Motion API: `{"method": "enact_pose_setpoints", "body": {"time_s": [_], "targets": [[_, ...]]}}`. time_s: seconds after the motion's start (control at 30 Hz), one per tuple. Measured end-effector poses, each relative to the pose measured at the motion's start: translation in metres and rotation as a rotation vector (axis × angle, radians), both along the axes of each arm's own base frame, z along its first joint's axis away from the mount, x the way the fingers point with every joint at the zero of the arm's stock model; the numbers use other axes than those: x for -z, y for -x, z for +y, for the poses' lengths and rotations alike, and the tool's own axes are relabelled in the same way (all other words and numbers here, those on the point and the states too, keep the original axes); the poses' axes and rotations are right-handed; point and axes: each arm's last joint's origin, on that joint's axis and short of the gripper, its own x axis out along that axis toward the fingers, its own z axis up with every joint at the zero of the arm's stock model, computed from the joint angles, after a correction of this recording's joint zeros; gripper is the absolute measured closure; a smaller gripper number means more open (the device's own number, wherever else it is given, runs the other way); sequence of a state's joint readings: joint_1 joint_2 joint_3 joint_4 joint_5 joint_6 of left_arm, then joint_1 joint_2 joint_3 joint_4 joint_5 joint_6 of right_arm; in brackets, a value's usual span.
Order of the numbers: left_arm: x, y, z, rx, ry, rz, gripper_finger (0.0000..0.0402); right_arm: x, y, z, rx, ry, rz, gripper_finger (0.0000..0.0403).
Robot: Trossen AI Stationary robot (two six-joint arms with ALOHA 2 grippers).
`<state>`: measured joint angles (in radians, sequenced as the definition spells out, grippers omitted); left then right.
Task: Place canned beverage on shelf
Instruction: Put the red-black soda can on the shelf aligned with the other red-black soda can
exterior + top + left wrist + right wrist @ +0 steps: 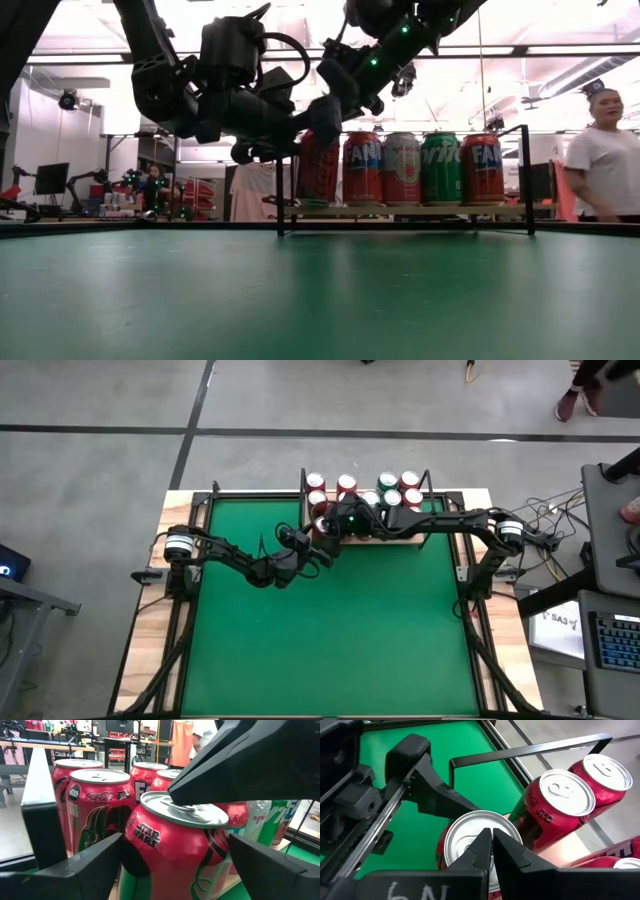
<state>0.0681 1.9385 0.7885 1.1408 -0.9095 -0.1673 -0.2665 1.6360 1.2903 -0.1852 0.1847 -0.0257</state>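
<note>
Red can (175, 855) stands at shelf's (400, 212) left end; left gripper (170, 865) spread wide round it, not pinching; right gripper (492, 845) pressed shut, tips on lid; placing nearly done, arms yet to clear.

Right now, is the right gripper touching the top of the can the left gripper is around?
Touching. The right wrist view shows the right gripper, shut, with its fingertips pressed onto the lid of the can.
</note>
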Motion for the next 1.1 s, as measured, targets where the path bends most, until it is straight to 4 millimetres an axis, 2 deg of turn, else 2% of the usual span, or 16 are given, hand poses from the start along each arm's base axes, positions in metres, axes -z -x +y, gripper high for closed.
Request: {"method": "enact_pose_setpoints", "body": {"time_s": [0.23,0.47,0.9,1.1], "targets": [[-0.001,0.0,-0.002,0.011,0.001,-0.005,0.0036,0.0,0.0,0.0,0.0,0.0,0.0,0.0394],[-0.014,0.001,-0.01,0.017,-0.03,-0.009,0.0038,0.0,0.0,-0.001,0.003,-0.005,-0.004,0.0394],[-0.035,0.009,-0.021,-0.015,-0.076,0.098,0.0038,0.001,0.0,0.0,0.002,-0.015,-0.001,0.0394],[-0.036,0.01,-0.02,-0.015,-0.086,0.151,0.0038,0.002,0.0,-0.001,0.004,-0.011,0.005,0.0394]]}}
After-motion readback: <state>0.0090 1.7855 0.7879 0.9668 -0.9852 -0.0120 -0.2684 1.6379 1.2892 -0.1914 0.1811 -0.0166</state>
